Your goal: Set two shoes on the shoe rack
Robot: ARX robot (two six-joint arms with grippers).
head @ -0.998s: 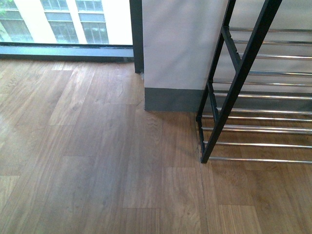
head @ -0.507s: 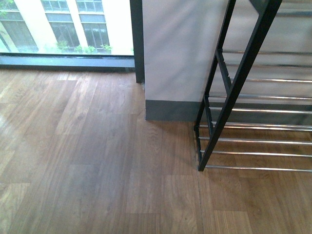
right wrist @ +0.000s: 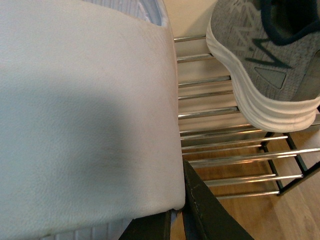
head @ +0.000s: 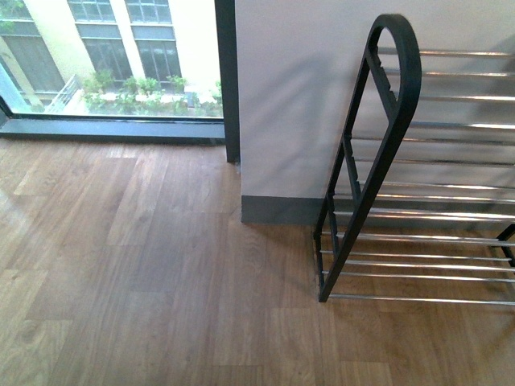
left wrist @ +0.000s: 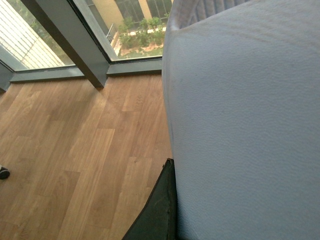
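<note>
Much open floor [head: 145, 265] left of shoe rack [head: 378, 161]

What we cannot make out around the shoe rack

In the front view the shoe rack [head: 378, 161] runs off the right edge, so we lose its far side. At the left wrist, the left slipper [left wrist: 240, 125] overflows the frame and hides all but one dark finger of the left gripper [left wrist: 170, 200]; a small dark thing [left wrist: 3, 173] on the floor is cropped beyond naming. At the right wrist, the right slipper [right wrist: 85, 110] covers part of the rack's rods and most of the right gripper [right wrist: 177, 222], and the grey sneaker [right wrist: 260, 60] on the rack is cut off.
</note>
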